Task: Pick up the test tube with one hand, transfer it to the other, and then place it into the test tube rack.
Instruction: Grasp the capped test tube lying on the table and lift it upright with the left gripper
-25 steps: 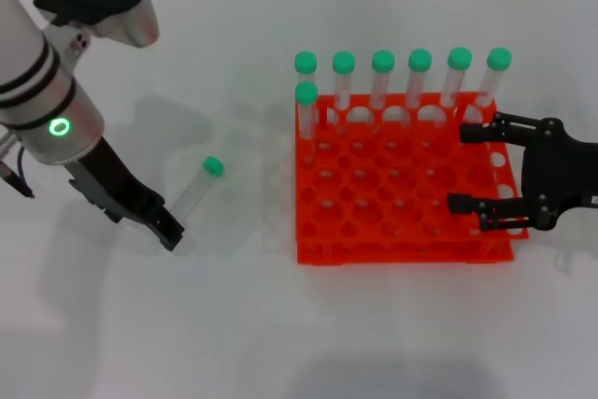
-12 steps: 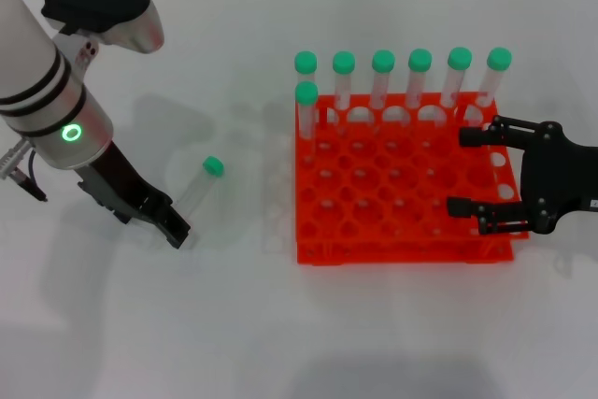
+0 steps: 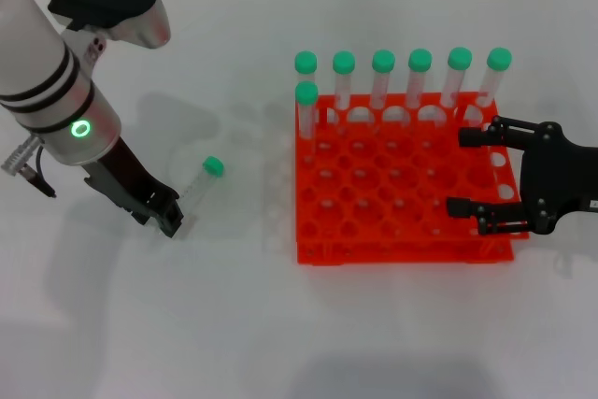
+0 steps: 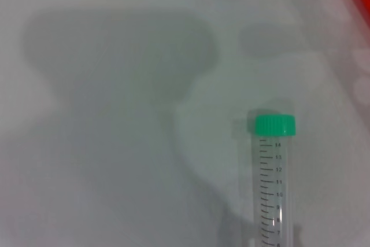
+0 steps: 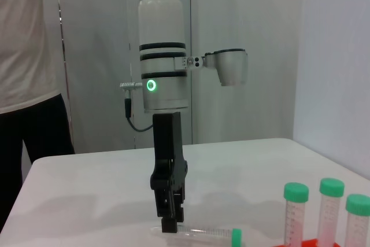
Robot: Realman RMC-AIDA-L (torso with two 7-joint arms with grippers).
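Note:
The test tube (image 3: 196, 186), clear with a green cap, lies flat on the white table left of the orange-red rack (image 3: 402, 251). It also shows in the left wrist view (image 4: 273, 183) and the right wrist view (image 5: 202, 233). My left gripper (image 3: 166, 217), on the arm with the green ring, is low at the tube's clear end; in the right wrist view (image 5: 169, 221) it stands right at that end. My right gripper (image 3: 460, 170) is open and empty, hovering over the rack's right side.
Several more green-capped tubes (image 3: 382, 77) stand upright along the rack's back row and left edge, some showing in the right wrist view (image 5: 296, 212). A person (image 5: 29, 85) stands beyond the table behind my left arm.
My left arm has shifted only slightly and begun closing its gripper at the tube's clear end. The tube still lies where it was. The right arm has not moved.

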